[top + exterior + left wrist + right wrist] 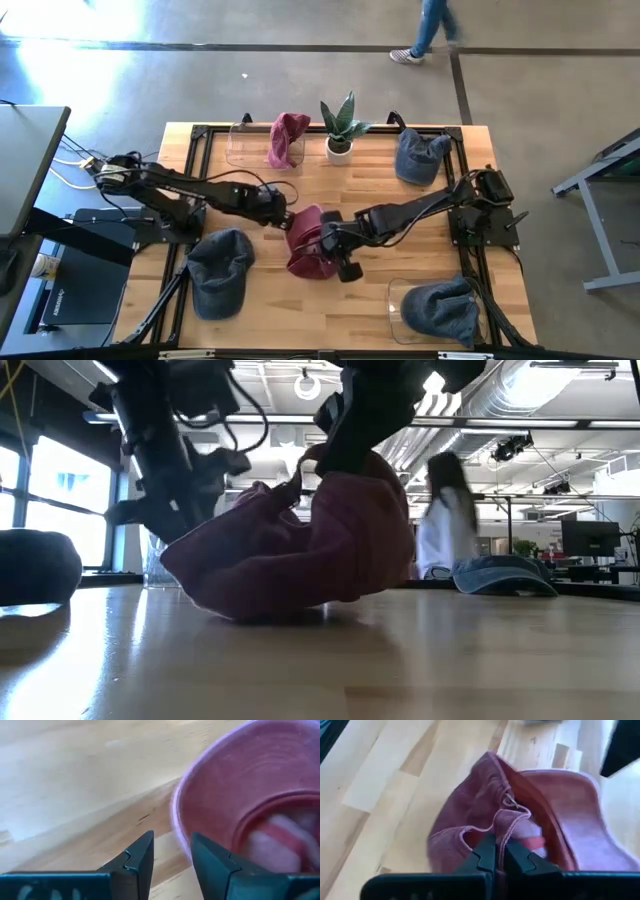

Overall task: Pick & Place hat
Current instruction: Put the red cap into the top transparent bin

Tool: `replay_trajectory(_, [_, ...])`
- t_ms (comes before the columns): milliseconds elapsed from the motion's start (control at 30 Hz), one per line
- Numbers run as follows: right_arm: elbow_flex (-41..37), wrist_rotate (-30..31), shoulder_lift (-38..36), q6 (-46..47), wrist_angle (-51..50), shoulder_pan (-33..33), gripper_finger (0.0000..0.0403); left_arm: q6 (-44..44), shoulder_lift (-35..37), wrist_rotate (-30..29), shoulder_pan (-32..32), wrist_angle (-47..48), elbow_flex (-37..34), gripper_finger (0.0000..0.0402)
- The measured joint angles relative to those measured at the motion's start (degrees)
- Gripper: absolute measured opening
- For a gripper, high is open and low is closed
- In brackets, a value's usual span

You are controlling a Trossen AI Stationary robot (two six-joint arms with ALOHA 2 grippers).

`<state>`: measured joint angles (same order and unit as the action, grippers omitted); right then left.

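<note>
We count two maroon caps [312, 243] [287, 139], three blue denim caps [219, 271] [421, 156] [445, 308], one potted plant [341, 127], two clear stands [241, 143] [402, 302] and one person [428, 30] on the floor.

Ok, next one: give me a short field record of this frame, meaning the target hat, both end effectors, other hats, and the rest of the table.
target: maroon hat at table centre, crumpled, resting on the wood
right end effector: shut on the maroon hat's back strap
left end effector: open, beside the hat's brim, holding nothing
other hats: second maroon hat and blue hat at the far edge; blue hats near left and near right
plant: potted, far edge, upright
table: light wood
</note>
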<state>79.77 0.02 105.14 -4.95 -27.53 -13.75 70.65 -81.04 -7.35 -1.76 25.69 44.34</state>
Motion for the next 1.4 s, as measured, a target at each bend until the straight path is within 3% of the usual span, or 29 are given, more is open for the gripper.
replay_trajectory(133, [0.0,-0.1,-0.1,1.7,-0.3,-0.2,0.0022,0.5,-2.4,7.8,2.6,-9.6,-2.5,0.0115])
replay_trajectory(267, [0.0,-0.2,-0.1,3.5,-0.6,-0.2,0.0013,1.9,-4.8,10.9,2.5,-14.2,-2.5,0.011])
replay_trajectory(500, [0.0,0.5,-0.1,5.6,-1.0,-0.2,0.002,1.3,-7.7,17.2,2.5,-14.7,-2.1,0.011])
replay_trajectory(700, [0.0,0.9,-0.1,6.4,-1.0,-0.2,0.0013,-1.8,-0.1,17.0,2.5,-9.0,-1.7,0.0116])
replay_trajectory(933, [0.0,1.5,-0.1,6.4,-0.7,-0.2,0.0019,-1.9,1.9,18.2,2.5,1.5,-2.2,0.0194])
replay_trajectory(1033, [0.0,2.7,-0.1,6.4,-0.4,-0.1,0.0023,-0.8,1.0,20.5,2.5,-4.6,-3.9,0.0236])
replay_trajectory(1133, [0.0,3.4,-0.2,6.5,-0.2,-0.1,0.0014,1.8,-0.7,20.6,2.5,-13.3,-6.4,0.0251])
replay_trajectory(1267, [0.0,3.3,-0.2,6.6,-0.2,-0.1,0.0007,3.1,-2.8,19.0,2.5,-18.1,-7.2,0.0229])
replay_trajectory(1400, [0.0,3.1,-0.2,7.6,-0.1,-0.2,0.002,1.5,-4.9,15.5,2.5,-22.5,-7.3,0.0173])
